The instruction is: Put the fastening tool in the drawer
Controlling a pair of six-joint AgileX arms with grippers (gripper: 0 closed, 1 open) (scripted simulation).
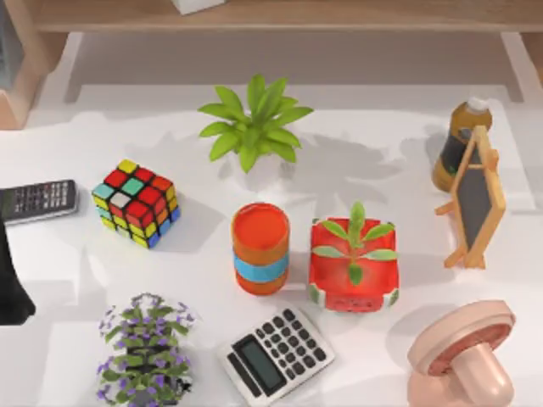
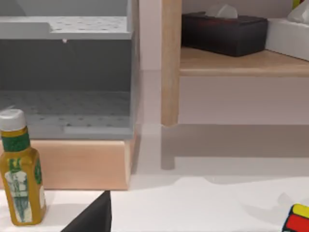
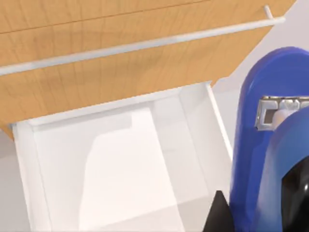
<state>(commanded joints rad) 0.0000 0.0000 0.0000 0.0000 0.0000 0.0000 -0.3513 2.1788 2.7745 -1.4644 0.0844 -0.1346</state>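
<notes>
The fastening tool (image 3: pixel 263 145), bright blue with a metal part, looms close in the right wrist view. My right gripper (image 3: pixel 260 210) is shut on it, dark fingers (image 3: pixel 218 217) showing at its base. Below it lies the open white drawer (image 3: pixel 116 164), under a wooden front with a white bar handle (image 3: pixel 145 43). My left arm (image 1: pixel 13 288) stays parked at the table's left edge, and a dark finger (image 2: pixel 94 217) shows in the left wrist view.
The table holds a calculator (image 1: pixel 276 354), Rubik's cube (image 1: pixel 136 202), orange cup (image 1: pixel 260 248), red planter (image 1: pixel 354 264), green plant (image 1: pixel 254 123), purple flowers (image 1: pixel 144 343), remote (image 1: pixel 36 200), bottle (image 1: pixel 458 144) and small chalkboard (image 1: pixel 475 197).
</notes>
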